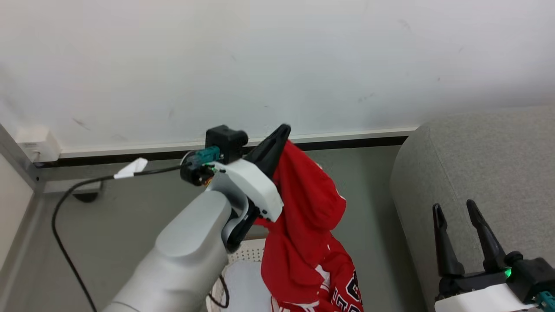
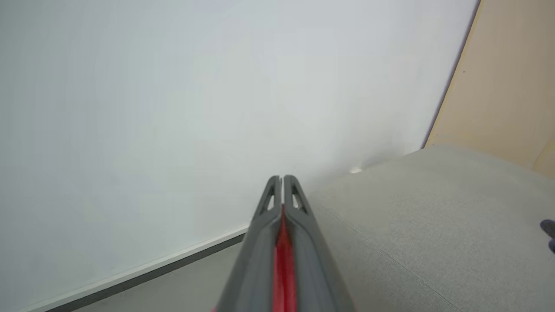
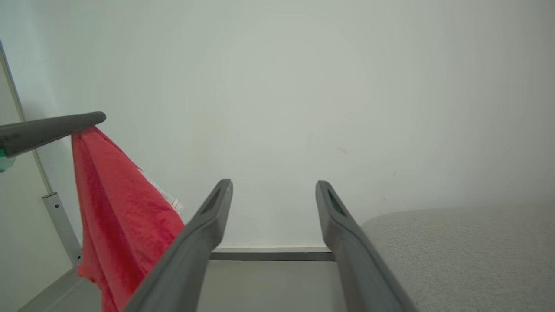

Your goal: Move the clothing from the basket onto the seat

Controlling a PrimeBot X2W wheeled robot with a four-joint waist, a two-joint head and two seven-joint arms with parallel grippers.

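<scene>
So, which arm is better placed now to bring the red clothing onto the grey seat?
Left: the left gripper is shut on the clothing, which hangs over the basket, beside the seat. The right gripper is open and holds nothing.

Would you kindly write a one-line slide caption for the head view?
Left end effector shut on a red garment hanging over the basket; right end effector open by the grey seat.
</scene>
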